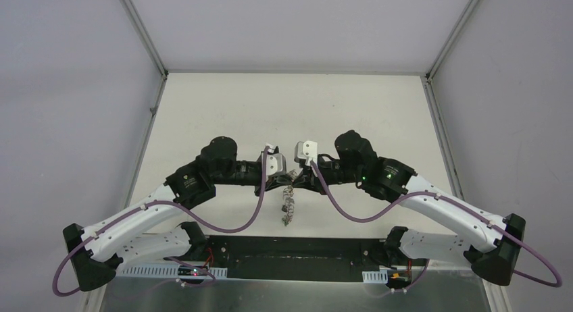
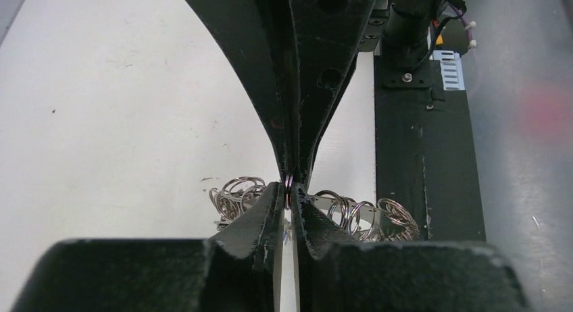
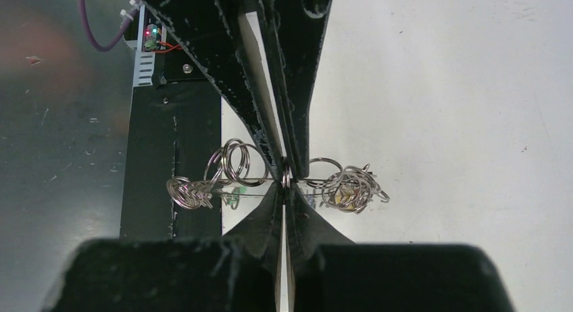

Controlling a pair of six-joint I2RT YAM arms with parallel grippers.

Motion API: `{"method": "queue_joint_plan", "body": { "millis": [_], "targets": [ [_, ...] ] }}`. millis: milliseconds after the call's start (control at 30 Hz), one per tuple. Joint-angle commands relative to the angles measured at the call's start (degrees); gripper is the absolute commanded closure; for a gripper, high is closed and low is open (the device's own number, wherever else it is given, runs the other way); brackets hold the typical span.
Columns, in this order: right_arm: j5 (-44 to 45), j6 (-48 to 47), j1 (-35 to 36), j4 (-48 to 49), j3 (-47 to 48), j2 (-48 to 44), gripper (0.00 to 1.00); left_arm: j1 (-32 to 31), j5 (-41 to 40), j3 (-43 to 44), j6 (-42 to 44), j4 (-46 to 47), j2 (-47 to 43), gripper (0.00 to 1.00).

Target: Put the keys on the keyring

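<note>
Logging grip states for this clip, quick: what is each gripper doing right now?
Left gripper: closed on the silvery metal keyring edged with wire loops.
Right gripper: closed on the same keyring.

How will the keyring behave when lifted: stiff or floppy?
Likely stiff: the keyring sticks out straight on both sides of the fingers. Its small loops stand at mixed angles, so they would probably swing and tangle. Thin smooth wire pinched in the left gripper may slip or twist.

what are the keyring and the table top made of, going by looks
The keyring looks like bare steel-like metal: silvery wire loops with bright glints. The table top is white and matte, perhaps laminate or painted board: faint scuffs, no glare.
</note>
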Motion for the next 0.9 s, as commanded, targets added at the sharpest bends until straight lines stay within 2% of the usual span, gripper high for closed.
{"method": "queue_joint_plan", "body": {
  "millis": [0,33,200,333,467,700,867],
  "targets": [
    [0.05,1.10,0.33,2.32,3.41,-0.87,1.00,-0.76,-3.00,1.79,1.56,1.29,-0.34,0.96],
    [0.06,1.10,0.29,2.30,3.45,-0.85,1.00,-0.75,-3.19,1.71,1.56,1.23,-0.28,1.00],
    [-0.54,0.25,0.29,2.49,3.39,-1.11,1.00,-0.77,-5.49,1.19,-0.21,1.04,-1.01,1.00],
    [-0.21,0.59,0.29,4.39,1.48,-3.18,0.66,-0.71,-7.06,-0.88,-1.76,3.69,-4.31,1.00],
    [0.40,2.65,0.08,10.05,-2.11,-7.25,0.50,-0.75,-6.53,-6.12,-2.29,12.38,-10.21,1.00],
    [-2.24,2.93,-0.06,20.68,-7.53,-13.11,0.50,-0.74,-5.39,-14.84,-4.94,27.47,-17.41,1.00],
    [-6.79,3.74,-0.06,25.44,-8.77,-13.54,0.63,-0.76,-1.99,-17.82,-6.95,35.59,-17.94,1.00]
  ]
}}
